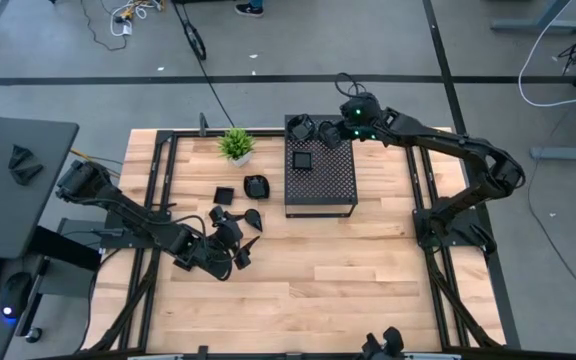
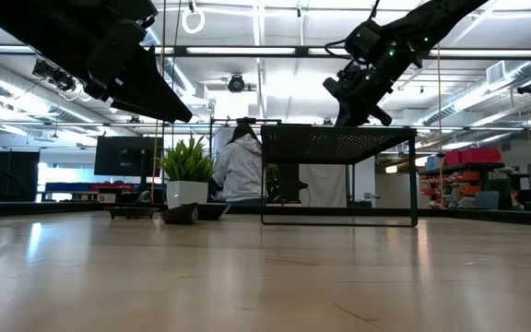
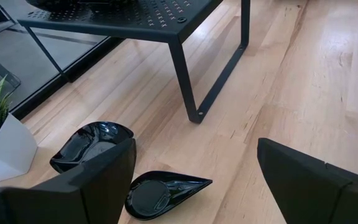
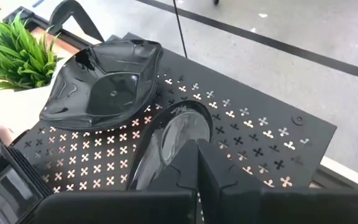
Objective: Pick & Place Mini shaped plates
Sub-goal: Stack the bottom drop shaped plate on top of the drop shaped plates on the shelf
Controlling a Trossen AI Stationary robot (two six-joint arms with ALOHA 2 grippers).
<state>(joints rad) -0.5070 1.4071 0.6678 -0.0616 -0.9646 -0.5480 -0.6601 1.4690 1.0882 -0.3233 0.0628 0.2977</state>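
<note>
Nearest my right wrist camera, the right gripper had its fingers pinched on the rim of a teardrop plate, hanging over the perforated stand beside a leaf plate. I judged it best to lower it flat before releasing. The left gripper, fingers spread, hovered over loose plates on the surface. I could read no writing.

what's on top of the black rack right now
A square plate lies on the rack; a leaf plate sits at its far edge. The right end effector holds another plate, hiding some surface.
</note>
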